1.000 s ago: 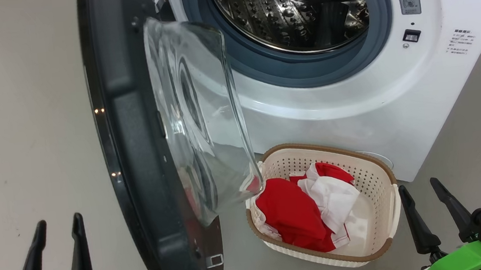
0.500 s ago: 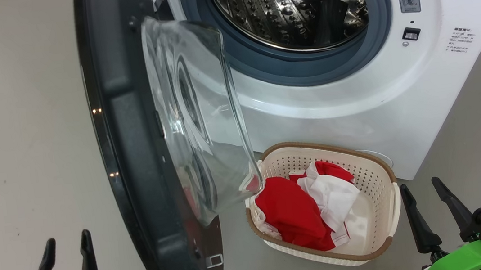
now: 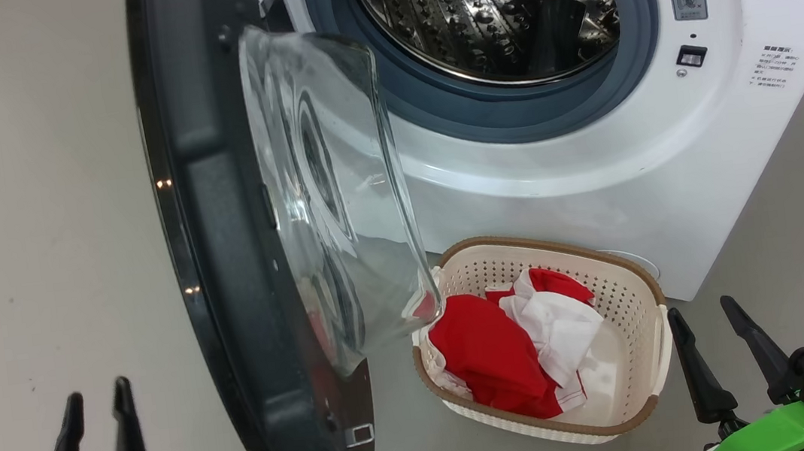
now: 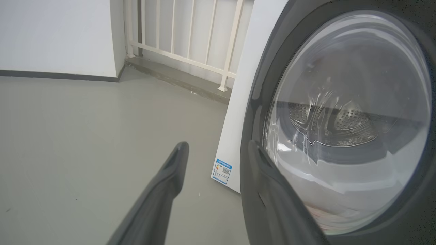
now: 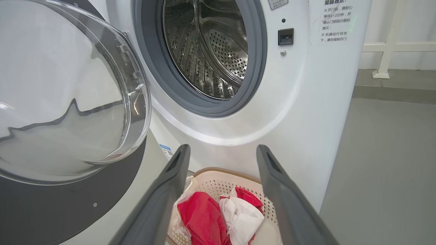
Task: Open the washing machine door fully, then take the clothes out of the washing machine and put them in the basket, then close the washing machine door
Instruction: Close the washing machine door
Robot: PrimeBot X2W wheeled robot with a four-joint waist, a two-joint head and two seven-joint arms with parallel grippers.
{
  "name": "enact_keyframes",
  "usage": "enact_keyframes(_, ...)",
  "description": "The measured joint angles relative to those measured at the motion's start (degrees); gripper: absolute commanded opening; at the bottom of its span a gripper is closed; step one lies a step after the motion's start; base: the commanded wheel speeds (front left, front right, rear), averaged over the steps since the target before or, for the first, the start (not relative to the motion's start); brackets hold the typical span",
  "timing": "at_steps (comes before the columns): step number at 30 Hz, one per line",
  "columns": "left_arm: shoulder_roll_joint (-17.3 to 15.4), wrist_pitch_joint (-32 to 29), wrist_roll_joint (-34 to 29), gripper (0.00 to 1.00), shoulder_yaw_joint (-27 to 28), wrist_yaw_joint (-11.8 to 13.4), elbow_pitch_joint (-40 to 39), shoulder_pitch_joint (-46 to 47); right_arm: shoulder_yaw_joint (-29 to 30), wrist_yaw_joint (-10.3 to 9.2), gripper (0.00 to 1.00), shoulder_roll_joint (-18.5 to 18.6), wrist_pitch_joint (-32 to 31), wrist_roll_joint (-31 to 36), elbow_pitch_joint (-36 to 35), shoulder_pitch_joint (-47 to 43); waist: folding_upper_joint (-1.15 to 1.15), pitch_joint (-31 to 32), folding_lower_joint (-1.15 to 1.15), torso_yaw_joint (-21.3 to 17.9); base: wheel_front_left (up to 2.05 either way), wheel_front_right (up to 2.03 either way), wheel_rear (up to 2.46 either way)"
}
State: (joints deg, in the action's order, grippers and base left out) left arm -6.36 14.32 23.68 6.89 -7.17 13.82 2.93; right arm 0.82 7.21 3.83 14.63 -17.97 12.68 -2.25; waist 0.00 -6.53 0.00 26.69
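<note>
The washing machine stands with its steel drum bare inside. The washing machine door hangs open to the left, its glass bowl bulging toward the basket. Red and white clothes lie in the cream basket on the floor before the machine. My left gripper is open, low and left of the door's outer face. In the left wrist view its right finger overlaps the door's black rim. My right gripper is open, just right of the basket, holding nothing. The right wrist view looks between its fingers at the clothes.
Grey floor lies on both sides of the machine. A white railing on a low kerb runs behind the machine, beside a white wall. The railing continues to the machine's right.
My left gripper has sunk lower in the head view and edged slightly left. The right gripper, door, basket and clothes stay put; the camera shifted slightly.
</note>
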Motion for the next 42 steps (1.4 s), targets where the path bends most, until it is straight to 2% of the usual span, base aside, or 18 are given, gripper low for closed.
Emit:
enact_keyframes(1, 0.0, 0.0, 2.9, 0.43, 0.2, 0.0, -0.4, 0.4, 0.0, 0.00, 1.00, 0.0, 0.0, 0.0, 0.0, 0.0, 0.00, 0.0, 0.00, 0.0, 0.00, 0.00, 0.00)
enact_keyframes(3, -0.1, 0.0, 6.0, 0.00, 0.2, 0.0, -1.5, 1.0, 0.0, 0.00, 1.00, -0.1, 0.0, 0.0, 0.0, 0.0, 0.00, 0.1, 0.00, 0.1, 0.00, 0.00, 0.00)
enact_keyframes(9, -3.1, 0.2, 16.6, 0.00, -1.7, 0.0, -5.6, 2.2, -0.1, 0.00, 1.00, -0.2, 0.0, 0.0, 0.2, 0.0, 0.00, 0.1, 0.00, 0.1, 0.00, 0.00, 0.00)
enact_keyframes(15, -9.5, 0.2, 24.5, 0.00, -6.0, 0.0, -11.6, 2.3, -0.2, 0.00, 1.00, -0.2, 0.0, 0.0, 0.2, 0.0, 0.00, -0.1, 0.00, -0.2, 0.00, 0.00, 0.00)
enact_keyframes(19, -13.6, 0.3, 26.8, 0.00, -9.9, 0.0, -15.5, 2.3, -0.3, 0.00, 1.00, -0.3, 0.0, 0.0, 0.2, 0.0, 0.00, -0.2, 0.00, -0.6, 0.00, 0.00, 0.00)
enact_keyframes(27, -18.5, 0.3, 27.4, 0.00, -17.4, 0.0, -19.2, 2.4, -0.7, 0.00, 1.00, -0.5, 0.0, 0.0, 0.2, 0.1, 0.00, -0.7, 0.00, -1.5, 0.00, 0.00, 0.00)
enact_keyframes(42, -20.7, 0.4, 26.6, 0.00, -25.9, 0.1, -21.4, 7.5, -0.8, 0.00, 1.00, -0.7, 0.0, 0.0, 0.2, 1.4, 0.00, -2.1, 0.00, -4.6, 0.00, 0.00, 0.00)
